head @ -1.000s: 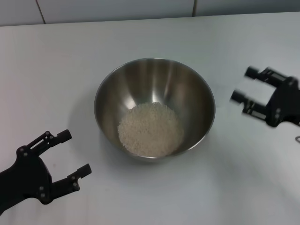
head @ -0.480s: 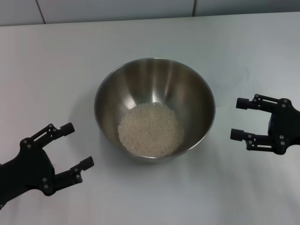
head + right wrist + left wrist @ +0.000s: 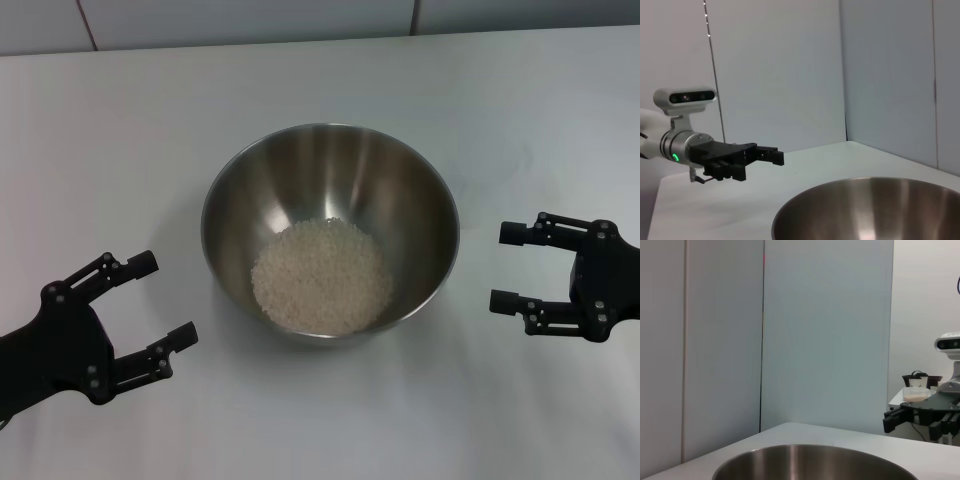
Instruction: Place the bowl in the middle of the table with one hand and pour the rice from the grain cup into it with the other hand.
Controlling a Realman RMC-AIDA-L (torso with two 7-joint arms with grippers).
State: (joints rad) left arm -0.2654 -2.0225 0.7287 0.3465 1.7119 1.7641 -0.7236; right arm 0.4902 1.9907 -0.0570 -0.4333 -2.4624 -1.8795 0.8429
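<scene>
While both arms hung low at the near side of the tabletop [image 3: 120,130], neither carried anything. The left tool [image 3: 150,310] sat at the near left with its fingers spread and nothing between them, apart from the bowl [image 3: 330,232]. The right tool [image 3: 512,268], a little farther off on the right, was likewise released and empty, its fingers pointing toward the bowl's rim without touching it. Between them the bowl stood upright about mid-tabletop, and the rice [image 3: 320,277] lay in a pale heap on its bottom. No grain cup showed on the tabletop in the head view. Judged from that, placing and pouring both looked finished and the step in hand was the retreat; the next move probably called only for drawing both arms clear of the bowl without nudging it.
</scene>
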